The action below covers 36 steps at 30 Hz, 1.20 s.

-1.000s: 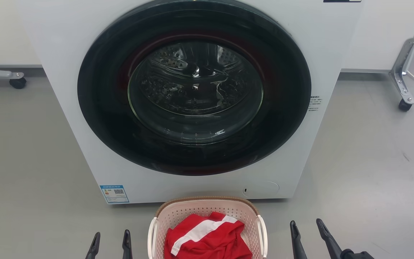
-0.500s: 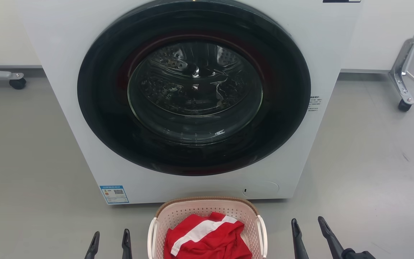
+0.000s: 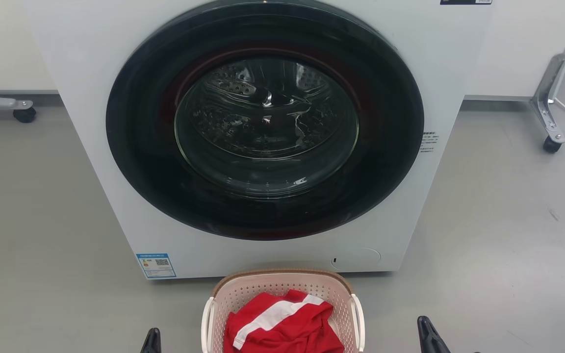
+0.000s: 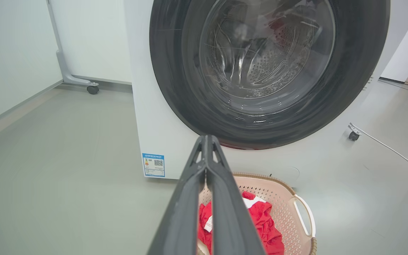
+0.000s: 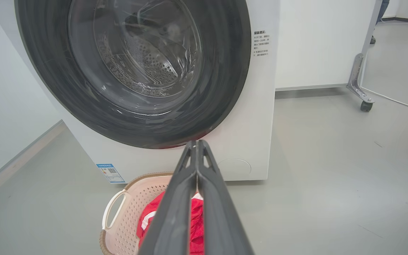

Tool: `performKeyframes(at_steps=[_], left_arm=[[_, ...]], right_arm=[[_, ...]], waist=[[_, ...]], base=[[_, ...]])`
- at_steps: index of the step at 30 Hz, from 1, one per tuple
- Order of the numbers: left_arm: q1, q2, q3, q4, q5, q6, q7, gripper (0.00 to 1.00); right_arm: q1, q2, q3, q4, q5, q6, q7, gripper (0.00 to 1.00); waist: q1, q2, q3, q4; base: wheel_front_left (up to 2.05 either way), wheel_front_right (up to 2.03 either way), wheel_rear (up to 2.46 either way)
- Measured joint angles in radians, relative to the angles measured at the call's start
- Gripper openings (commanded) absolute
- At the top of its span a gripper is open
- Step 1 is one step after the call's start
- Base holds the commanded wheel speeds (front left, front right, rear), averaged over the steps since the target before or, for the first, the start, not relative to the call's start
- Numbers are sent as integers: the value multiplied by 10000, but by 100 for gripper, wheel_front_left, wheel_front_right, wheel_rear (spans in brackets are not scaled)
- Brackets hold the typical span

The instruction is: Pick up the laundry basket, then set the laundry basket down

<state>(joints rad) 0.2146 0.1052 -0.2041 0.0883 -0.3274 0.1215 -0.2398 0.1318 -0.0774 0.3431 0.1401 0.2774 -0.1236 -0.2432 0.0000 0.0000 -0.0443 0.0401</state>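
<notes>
- The basket (image 3: pixel 282 287) stands on the grey floor (image 3: pixel 498 220), just in front of the white washer (image 3: pixel 91 147) and below its round dark door (image 3: pixel 263 122), which is closed.
- A red garment (image 3: pixel 282 328) with a white stripe lies crumpled inside the basket. A white handle (image 3: pixel 207 318) shows on each of its long sides.
- The left claw (image 4: pixel 207 141) has its two dark fingers pressed together tip to tip. It grips nothing and sits off the basket's left side, clear of the handle there.
- The right claw (image 5: pixel 197 144) is likewise pinched to a point and empty-handed, off the basket's right side and not touching it.
- From the head view, the basket lies between the two claws, with bare floor on either side.
- A blue label (image 3: pixel 156 264) marks the washer's lower left corner.
- A metal leg on a castor (image 3: pixel 551 143) stands on the floor off to the right, by the white wall.
</notes>
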Motion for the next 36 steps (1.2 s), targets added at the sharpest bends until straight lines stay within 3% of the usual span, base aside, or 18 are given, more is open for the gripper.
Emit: performKeyframes(at_steps=[36], left_arm=[[-899,-207,1126,727,-4867,-882,1377,0]], right_arm=[[-685,132,-1831,571,5049,897,1427,0]], waist=[[1,0,183,-157]], base=[[0,0,0]])
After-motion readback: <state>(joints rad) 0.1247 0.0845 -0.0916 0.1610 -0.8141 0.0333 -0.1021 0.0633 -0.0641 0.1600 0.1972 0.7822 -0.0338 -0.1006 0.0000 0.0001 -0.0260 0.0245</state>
